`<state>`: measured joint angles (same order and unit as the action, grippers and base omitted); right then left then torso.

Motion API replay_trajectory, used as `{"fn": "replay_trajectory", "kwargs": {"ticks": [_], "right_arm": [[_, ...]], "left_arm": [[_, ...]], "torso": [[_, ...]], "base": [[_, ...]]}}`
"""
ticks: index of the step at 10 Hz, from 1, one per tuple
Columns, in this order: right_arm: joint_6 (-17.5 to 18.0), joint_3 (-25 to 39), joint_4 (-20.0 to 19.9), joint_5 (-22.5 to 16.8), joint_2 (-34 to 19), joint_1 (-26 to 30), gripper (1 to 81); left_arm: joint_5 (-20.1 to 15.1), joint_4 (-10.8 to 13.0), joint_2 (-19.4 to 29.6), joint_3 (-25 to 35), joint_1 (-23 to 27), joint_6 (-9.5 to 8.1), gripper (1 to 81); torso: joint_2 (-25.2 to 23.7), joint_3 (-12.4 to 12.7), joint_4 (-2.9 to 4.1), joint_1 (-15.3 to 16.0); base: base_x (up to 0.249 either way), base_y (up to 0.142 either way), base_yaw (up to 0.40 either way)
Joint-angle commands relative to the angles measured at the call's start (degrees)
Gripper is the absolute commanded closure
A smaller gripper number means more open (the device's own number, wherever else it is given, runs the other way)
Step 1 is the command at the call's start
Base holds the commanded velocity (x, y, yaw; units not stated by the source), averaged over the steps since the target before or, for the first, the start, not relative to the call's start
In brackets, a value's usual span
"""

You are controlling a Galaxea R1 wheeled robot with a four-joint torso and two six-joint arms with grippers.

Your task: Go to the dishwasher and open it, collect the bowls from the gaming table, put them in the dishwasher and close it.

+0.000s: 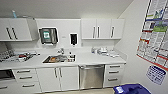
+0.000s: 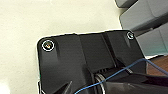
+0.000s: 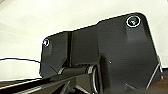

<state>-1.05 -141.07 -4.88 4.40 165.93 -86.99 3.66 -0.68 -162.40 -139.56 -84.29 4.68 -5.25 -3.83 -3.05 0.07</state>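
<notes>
Although the kitchenette fills the head view, the robot stands well back from it. Going left to right along the white counter (image 1: pixel 82 59): a cluttered tray of items (image 1: pixel 15 55) at about nine o'clock, then the sink (image 1: pixel 59 59) near the middle, white lower cabinet doors (image 1: pixel 58 77) beneath it, and then the dishwasher (image 1: pixel 91 76) at roughly five o'clock from the picture's centre, its stainless front closed with the handle bar running horizontally along its top edge. White drawers (image 1: pixel 114 75) flank it on the right, and a blue-lidded bin (image 1: pixel 130 89) sits at the lower right corner, near the postered wall (image 1: pixel 155 35).

The dishwasher lies ahead and a little to the right (so, in my judgement, the right arm is the nearer one for its handle). Its handle's long axis runs side to side, which suggests a grasp from the front and a pull downward and out.

Whether either claw is spread or pressed together I cannot tell; the wrist views give the dark robot plates against pale floor or wall.
</notes>
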Motion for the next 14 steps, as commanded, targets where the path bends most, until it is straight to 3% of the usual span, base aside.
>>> {"fn": "replay_trajectory", "kwargs": {"ticks": [1, 14], "right_arm": [[-0.2, 0.3, 0.4, -3.0, -0.5, 3.2, 1.0], [-0.2, -0.1, 0.4, -3.0, -0.5, 3.3, 1.0]], "left_arm": [[-2.7, 0.2, 0.6, 0.5, 3.6, 0.24, 1.0], [-2.7, 0.0, 0.8, 0.5, 3.6, 0.15, 1.0]], "torso": [[0.0, 0.0, 0.0, 0.0], [0.0, 0.0, 0.0, 0.0]], "base": [[0.147, 0.0, 0.0], [0.143, 0.0, 0.0]]}}
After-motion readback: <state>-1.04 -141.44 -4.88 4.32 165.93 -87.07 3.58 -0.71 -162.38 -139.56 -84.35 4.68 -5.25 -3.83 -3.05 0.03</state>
